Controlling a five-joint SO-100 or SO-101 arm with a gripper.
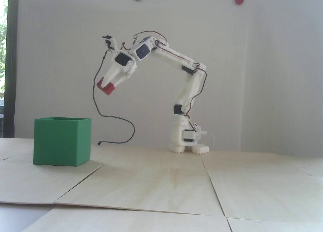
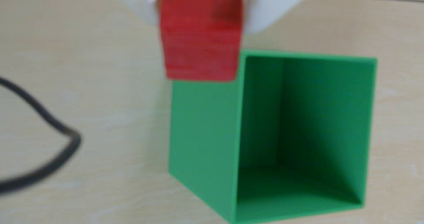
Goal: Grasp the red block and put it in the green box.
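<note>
The red block [image 1: 106,87] is clamped between my gripper's [image 1: 109,82] two white fingers, held high in the air. In the wrist view the red block [image 2: 200,38] fills the top centre with a white finger [image 2: 270,6] on each side. The green box [image 1: 61,141] stands open-topped on the table at the left of the fixed view, below and to the left of the block. In the wrist view the green box [image 2: 204,132] lies just below and right of the block, its inside empty.
A black cable [image 1: 114,117] hangs from the wrist and loops down to the table behind the box; it also shows in the wrist view [image 2: 52,132] at left. The arm's base [image 1: 185,141] stands at the back centre. The table is of pale wooden panels with seams [image 1: 214,189].
</note>
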